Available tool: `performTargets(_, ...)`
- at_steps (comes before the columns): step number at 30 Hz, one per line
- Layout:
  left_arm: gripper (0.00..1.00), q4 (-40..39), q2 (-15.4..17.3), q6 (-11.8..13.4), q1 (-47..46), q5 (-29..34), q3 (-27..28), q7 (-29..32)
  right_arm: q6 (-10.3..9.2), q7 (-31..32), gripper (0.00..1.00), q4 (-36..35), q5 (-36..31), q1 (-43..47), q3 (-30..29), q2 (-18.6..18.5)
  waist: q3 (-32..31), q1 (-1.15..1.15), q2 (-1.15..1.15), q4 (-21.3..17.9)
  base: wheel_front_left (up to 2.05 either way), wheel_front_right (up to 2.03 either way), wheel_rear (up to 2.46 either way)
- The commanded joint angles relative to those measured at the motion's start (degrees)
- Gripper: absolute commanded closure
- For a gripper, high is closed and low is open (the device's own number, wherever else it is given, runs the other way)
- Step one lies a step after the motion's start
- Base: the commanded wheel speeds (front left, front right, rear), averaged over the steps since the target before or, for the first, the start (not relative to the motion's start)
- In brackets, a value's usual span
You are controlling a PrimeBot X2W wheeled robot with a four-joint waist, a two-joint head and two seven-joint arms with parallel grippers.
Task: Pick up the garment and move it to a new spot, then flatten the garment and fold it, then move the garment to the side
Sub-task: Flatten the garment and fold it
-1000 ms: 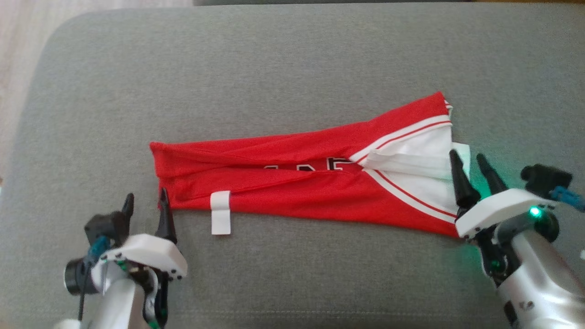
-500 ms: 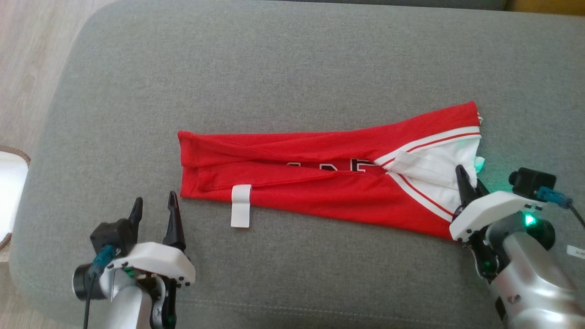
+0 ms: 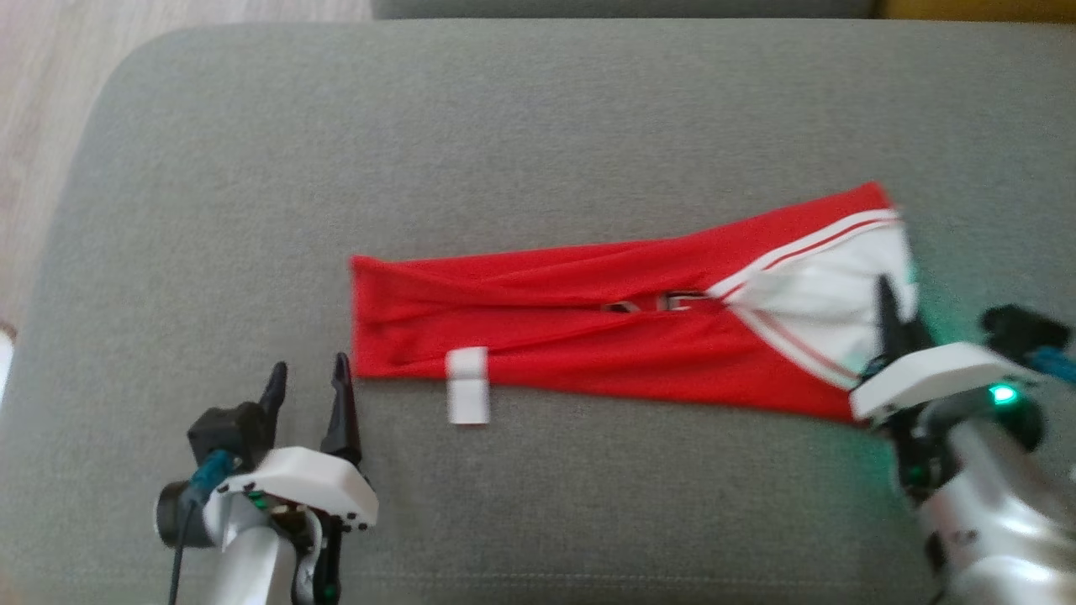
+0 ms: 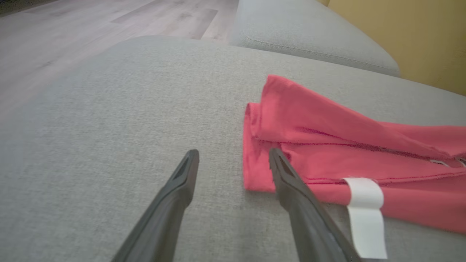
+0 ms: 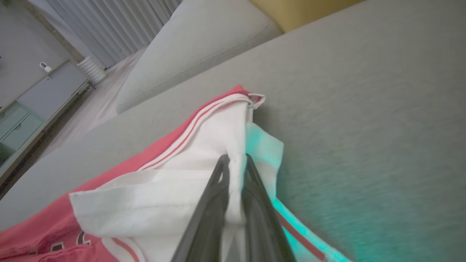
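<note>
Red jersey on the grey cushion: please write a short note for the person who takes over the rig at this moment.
Left pincer: open, holding nothing, beside the hem-end corner of the garment, near the white hem tag.
Right pincer: shut on a white fold at the garment's other end.
Garment: lies on the grey cushion as a long narrow band, folded lengthwise.
Done: the lengthwise fold seems in place.
Left: probably grip the hem end too, finish folding, then move the garment to the side.
</note>
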Motion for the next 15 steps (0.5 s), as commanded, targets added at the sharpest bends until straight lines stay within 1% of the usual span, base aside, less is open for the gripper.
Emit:
performTargets(1, 0.0, -1.4, 0.5, 0.1, -1.5, -0.7, 1.1, -0.7, 0.37, -1.2, 1.0, -2.2, 0.2, -1.3, 0.0, -1.8, -0.5, 0.0, 0.0, -0.7, 0.0, 0.0, 0.0)
performTargets(4, 0.0, -1.2, 0.5, 0.2, -1.6, -1.3, 0.0, -0.7, 0.37, -1.7, 1.0, -5.2, -0.2, -1.5, 0.2, -2.5, -1.0, 0.0, 0.0, -1.5, 0.0, 0.0, 0.0)
performTargets(6, 0.0, -1.0, 0.5, 0.2, -1.6, -1.6, -0.8, -0.7, 0.37, -1.5, 1.0, -8.2, 0.1, -1.2, 2.0, -1.7, -1.2, 0.0, 0.0, -1.7, 0.0, 0.0, 0.0)
performTargets(10, 0.0, -0.7, 0.5, 0.3, -1.8, -2.3, -2.5, -0.7, 0.37, 1.4, 1.0, -15.1, 1.9, 0.3, 8.0, 0.6, -1.5, 0.0, 0.0, -0.7, 0.0, 0.0, 0.0)
performTargets(15, 0.0, -0.6, 0.5, 0.5, -1.8, -3.1, -5.2, -0.7, 0.37, 5.6, 1.0, -22.0, 3.4, 1.7, 16.2, 2.8, -1.5, 0.0, 0.0, 2.9, 0.0, 0.0, 0.0)
